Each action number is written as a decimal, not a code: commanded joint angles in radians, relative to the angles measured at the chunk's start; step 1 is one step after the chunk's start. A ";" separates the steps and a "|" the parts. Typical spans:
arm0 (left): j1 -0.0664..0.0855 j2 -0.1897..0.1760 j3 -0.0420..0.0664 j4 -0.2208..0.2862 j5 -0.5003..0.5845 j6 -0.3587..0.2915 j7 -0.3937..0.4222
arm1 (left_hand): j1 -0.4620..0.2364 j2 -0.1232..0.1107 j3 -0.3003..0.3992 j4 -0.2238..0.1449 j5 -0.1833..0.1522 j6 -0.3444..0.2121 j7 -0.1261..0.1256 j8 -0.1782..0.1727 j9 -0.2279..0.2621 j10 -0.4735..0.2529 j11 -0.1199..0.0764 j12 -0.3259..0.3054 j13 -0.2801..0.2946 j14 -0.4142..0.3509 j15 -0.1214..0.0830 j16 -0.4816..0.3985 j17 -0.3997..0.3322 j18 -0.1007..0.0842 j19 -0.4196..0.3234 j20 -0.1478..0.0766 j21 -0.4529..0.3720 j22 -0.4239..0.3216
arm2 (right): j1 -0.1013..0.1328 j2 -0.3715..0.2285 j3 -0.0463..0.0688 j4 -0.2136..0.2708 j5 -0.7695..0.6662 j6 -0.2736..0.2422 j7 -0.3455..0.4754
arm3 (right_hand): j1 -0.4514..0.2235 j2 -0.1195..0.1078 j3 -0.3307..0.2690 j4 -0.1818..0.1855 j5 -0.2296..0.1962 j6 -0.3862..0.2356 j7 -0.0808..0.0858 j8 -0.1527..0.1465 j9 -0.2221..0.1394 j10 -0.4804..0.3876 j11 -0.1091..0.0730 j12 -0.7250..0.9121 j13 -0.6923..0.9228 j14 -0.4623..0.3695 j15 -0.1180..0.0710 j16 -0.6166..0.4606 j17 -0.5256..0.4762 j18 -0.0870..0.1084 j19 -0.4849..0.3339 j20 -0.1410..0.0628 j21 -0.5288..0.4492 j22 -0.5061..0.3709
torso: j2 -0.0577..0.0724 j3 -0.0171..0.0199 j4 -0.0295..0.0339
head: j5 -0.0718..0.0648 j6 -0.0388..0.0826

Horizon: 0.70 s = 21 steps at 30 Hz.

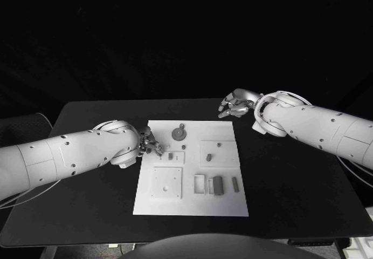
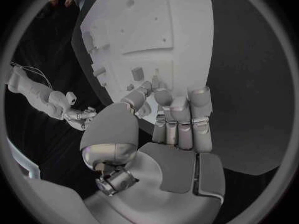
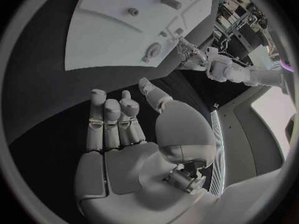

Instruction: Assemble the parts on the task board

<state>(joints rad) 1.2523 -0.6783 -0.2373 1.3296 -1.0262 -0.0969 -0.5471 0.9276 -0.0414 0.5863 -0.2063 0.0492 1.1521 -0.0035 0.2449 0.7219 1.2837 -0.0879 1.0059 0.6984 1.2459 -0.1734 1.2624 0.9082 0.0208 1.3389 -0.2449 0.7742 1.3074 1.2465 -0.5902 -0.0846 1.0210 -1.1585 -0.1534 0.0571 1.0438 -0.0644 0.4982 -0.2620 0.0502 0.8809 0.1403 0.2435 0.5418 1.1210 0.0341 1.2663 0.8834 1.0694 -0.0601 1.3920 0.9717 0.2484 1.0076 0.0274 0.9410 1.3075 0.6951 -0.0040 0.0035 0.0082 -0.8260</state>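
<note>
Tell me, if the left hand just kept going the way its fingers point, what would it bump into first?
Probably the small grey part standing on the task board, just beyond the left hand. The fingertips already reach over the board's edge there, though depth is hard to judge.

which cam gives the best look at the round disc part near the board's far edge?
Head view: the round disc part lies in plain sight on the task board, seen from above with nothing covering it. The right wrist view shows it smaller and bent near the board's edge. In the left wrist view I cannot pick it out with confidence.
</note>
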 commanded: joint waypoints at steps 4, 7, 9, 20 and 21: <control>-0.005 0.000 0.000 0.003 -0.033 -0.010 -0.006 | 0.000 -0.004 0.001 0.009 0.005 0.039 0.011 0.076 0.116 0.022 -0.014 -0.001 0.002 0.015 -0.016 0.002 0.001 0.055 0.008 -0.002 0.005 0.019 | 0.000 0.000 0.000 0.001 -0.002 0.011 0.003 | -0.010 -0.001 0.002 0.006 0.002 0.001 0.010 -0.004 0.001 -0.004 0.003 -0.001 -0.001 -0.001 -0.006 -0.002 -0.001 0.013 0.004 0.000 -0.005 0.012 | 0.000 -0.0002 0.0001 | 0.000 -0.001; -0.006 0.002 0.000 0.004 -0.033 -0.007 -0.007 | -0.001 -0.004 0.002 0.009 0.005 0.039 0.011 0.076 0.116 0.022 -0.014 -0.001 0.002 0.015 -0.016 0.002 0.001 0.055 0.008 -0.002 0.005 0.019 | 0.000 0.000 0.000 0.001 -0.002 0.011 0.003 | -0.010 -0.001 0.002 0.006 0.002 0.001 0.010 -0.004 0.001 -0.004 0.003 -0.001 -0.001 -0.001 -0.006 -0.002 -0.001 0.013 0.004 0.000 -0.005 0.012 | 0.000 -0.0007 -0.0001 | 0.000 -0.001; -0.007 0.003 0.000 0.004 -0.033 -0.009 -0.007 | -0.002 -0.004 0.001 0.011 0.005 0.039 0.011 0.076 0.116 0.022 -0.014 -0.002 0.002 0.016 -0.016 0.002 0.001 0.055 0.008 -0.002 0.005 0.019 | 0.000 0.000 0.000 0.001 -0.002 0.010 0.003 | -0.010 -0.001 0.002 0.006 0.002 0.001 0.010 -0.004 0.001 -0.004 0.003 -0.001 -0.001 -0.001 -0.006 -0.002 -0.001 0.013 0.004 0.000 -0.005 0.012 | 0.000 -0.0008 -0.0001 | 0.000 -0.001; -0.013 0.005 0.000 0.003 -0.036 -0.007 -0.011 | -0.014 -0.011 -0.004 0.021 0.003 0.039 0.010 0.077 0.116 0.023 -0.015 -0.002 0.004 0.017 -0.016 0.002 0.002 0.055 0.008 -0.002 0.006 0.019 | 0.000 0.000 0.000 0.001 -0.002 0.010 0.004 | -0.011 -0.001 0.002 0.006 0.002 0.001 0.010 -0.004 0.002 -0.004 0.003 -0.001 -0.001 -0.001 -0.006 -0.002 -0.001 0.013 0.004 0.000 -0.005 0.012 | 0.000 -0.0003 -0.0001 | -0.002 -0.005; -0.014 0.005 0.000 0.003 -0.036 -0.006 -0.011 | -0.015 -0.012 -0.004 0.022 0.003 0.039 0.010 0.077 0.116 0.024 -0.015 -0.002 0.005 0.017 -0.016 0.002 0.002 0.055 0.008 -0.002 0.006 0.019 | 0.000 0.000 0.000 0.001 -0.002 0.010 0.004 | -0.011 -0.001 0.002 0.006 0.002 0.001 0.010 -0.004 0.002 -0.004 0.003 -0.001 -0.001 -0.001 -0.006 -0.002 -0.001 0.013 0.004 0.000 -0.005 0.012 | 0.000 -0.0004 -0.0001 | -0.002 -0.006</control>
<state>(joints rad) 1.2411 -0.6755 -0.2363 1.3310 -1.0554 -0.1006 -0.5553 0.9157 -0.0533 0.5832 -0.1905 0.0489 1.1686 -0.0116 0.2452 0.7222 1.2995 -0.1039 1.0058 0.7019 1.2641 -0.1845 1.2624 0.9093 0.0238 1.3425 -0.2482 0.7742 1.3081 1.2465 -0.5902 -0.0846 1.0209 -1.1585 -0.1534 0.0570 1.0438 -0.0644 0.4982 -0.2620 0.0502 0.8835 0.1427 0.2436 0.5418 1.1213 0.0339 1.2663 0.8835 1.0683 -0.0589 1.3920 0.9713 0.2484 1.0076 0.0274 0.9410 1.3074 0.6952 -0.0047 0.0035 0.0069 -0.8307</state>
